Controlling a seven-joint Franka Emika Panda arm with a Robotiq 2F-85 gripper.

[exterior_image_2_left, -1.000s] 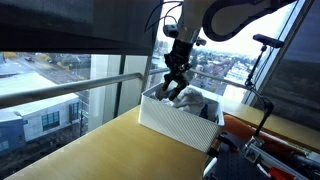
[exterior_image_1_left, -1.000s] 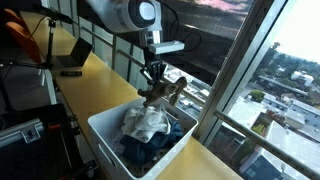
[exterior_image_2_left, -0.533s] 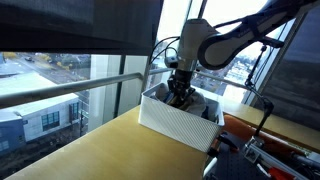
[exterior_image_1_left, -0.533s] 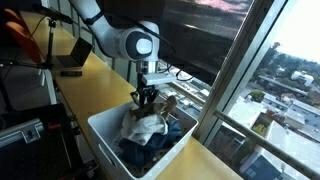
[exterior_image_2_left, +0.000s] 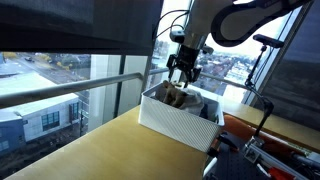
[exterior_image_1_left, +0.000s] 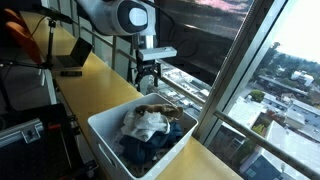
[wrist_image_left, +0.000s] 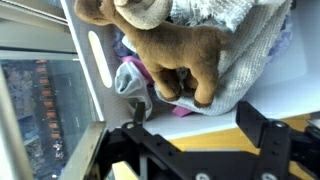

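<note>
My gripper (exterior_image_1_left: pixel 150 76) hangs open and empty above the far end of a white bin (exterior_image_1_left: pixel 104 143), a short way over its contents. A brown plush toy (exterior_image_1_left: pixel 160 108) lies free on top of the pile inside, next to a crumpled white cloth (exterior_image_1_left: pixel 147 123) and dark blue clothes (exterior_image_1_left: pixel 150 150). In the wrist view the plush toy (wrist_image_left: pixel 187 48) rests on a grey-white knitted cloth (wrist_image_left: pixel 255 45), with the gripper (wrist_image_left: pixel 195 110) apart from it and its fingers (wrist_image_left: pixel 256 112) spread wide. In an exterior view the gripper (exterior_image_2_left: pixel 183 72) is just above the toy (exterior_image_2_left: pixel 177 95) in the bin (exterior_image_2_left: pixel 170 126).
The bin stands on a long wooden counter (exterior_image_1_left: pixel 95 75) along a big window with a rail (exterior_image_2_left: pixel 60 95). A laptop (exterior_image_1_left: pixel 72 55) sits at the counter's far end. Equipment stands by the counter (exterior_image_2_left: pixel 262 110).
The gripper went down into the bin with the plush toy, opened, and has risen again. The toy stays on the pile.
</note>
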